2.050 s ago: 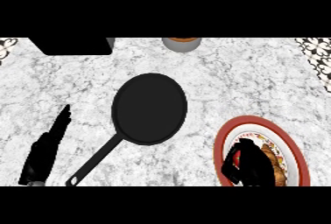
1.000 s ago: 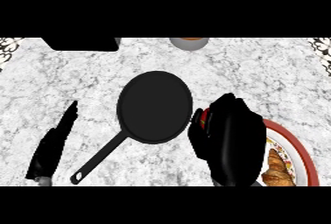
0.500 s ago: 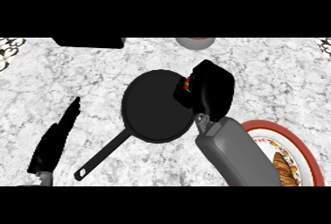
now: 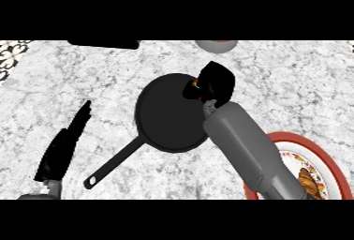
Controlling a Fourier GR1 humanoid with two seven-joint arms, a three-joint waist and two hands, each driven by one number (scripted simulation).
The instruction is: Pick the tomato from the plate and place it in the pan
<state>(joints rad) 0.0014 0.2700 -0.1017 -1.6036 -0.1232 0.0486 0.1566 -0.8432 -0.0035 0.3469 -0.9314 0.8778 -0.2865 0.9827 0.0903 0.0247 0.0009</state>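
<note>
The left hand (image 4: 62, 145) lies straight-fingered at lower left, the plate (image 4: 322, 151) sits lower right, and farther off the right hand (image 4: 217, 79) curls round the tomato (image 4: 197, 86) above the far right edge of the pan (image 4: 166, 117).

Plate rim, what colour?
The plate rim is red, around a white centre; best seen in the head view, lower right.
</note>
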